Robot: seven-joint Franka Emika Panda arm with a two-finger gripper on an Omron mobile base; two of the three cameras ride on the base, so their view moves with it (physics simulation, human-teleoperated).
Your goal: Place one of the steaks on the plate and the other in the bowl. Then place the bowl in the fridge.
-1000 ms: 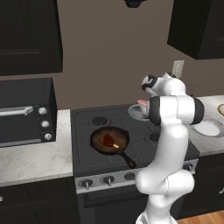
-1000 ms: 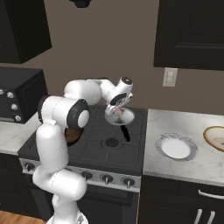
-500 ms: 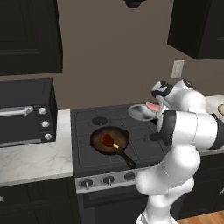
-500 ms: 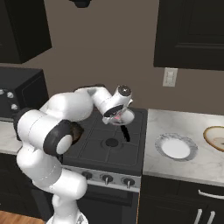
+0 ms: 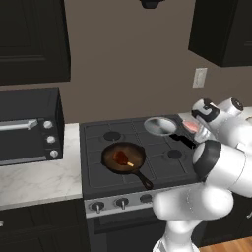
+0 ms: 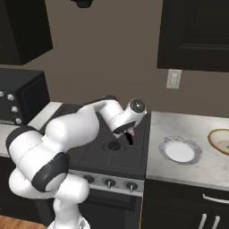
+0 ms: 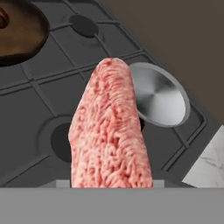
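**Item: pinkish-red steak in transit over the stove, bound for the plate**

Tool (image 6: 130,133) clamped on the pinkish-red steak (image 7: 109,131), whose long axis runs out along the tool's line of sight, above the stove (image 5: 162,147) beside the silver dish (image 7: 159,94). Plate (image 6: 180,150) lies on the bench (image 6: 197,129) to the arm's right, well apart; bowl (image 6: 220,139) farther right. Reddish-brown steak (image 5: 121,157) sits in the skillet (image 5: 124,158). Against a second ago, the tool has swung rightward, off the rear burner towards the stove's bench-side edge.
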